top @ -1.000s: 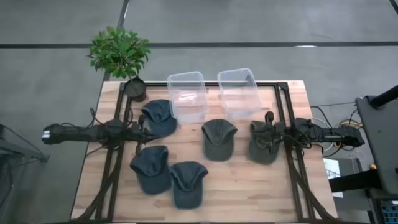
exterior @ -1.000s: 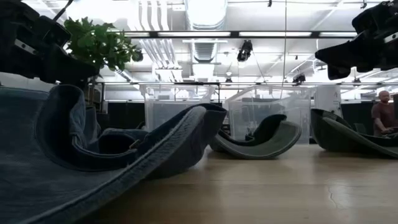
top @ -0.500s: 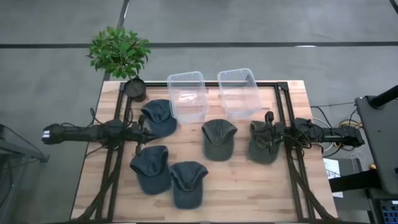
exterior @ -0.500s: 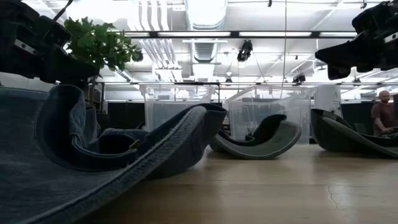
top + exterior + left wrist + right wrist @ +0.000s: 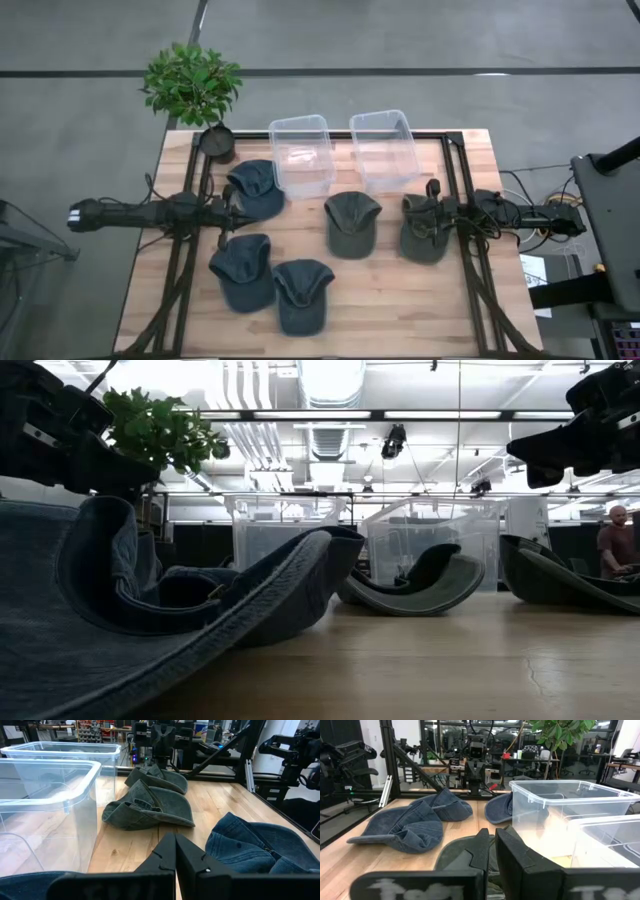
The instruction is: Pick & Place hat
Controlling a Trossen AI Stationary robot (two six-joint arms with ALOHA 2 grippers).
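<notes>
Three blue caps lie on the wooden table: one by the left bin, two nearer the near edge. Two green caps rest crown-down, one at mid-table, one to its right. My left gripper hovers shut between the blue caps; in its wrist view the fingers meet. My right gripper hangs shut above the right green cap, raised clear of it in the low view.
Two clear plastic bins stand side by side at the table's far edge. A potted plant sits at the far left corner. Black frame rails run along both sides. Bare wood lies near the near right corner.
</notes>
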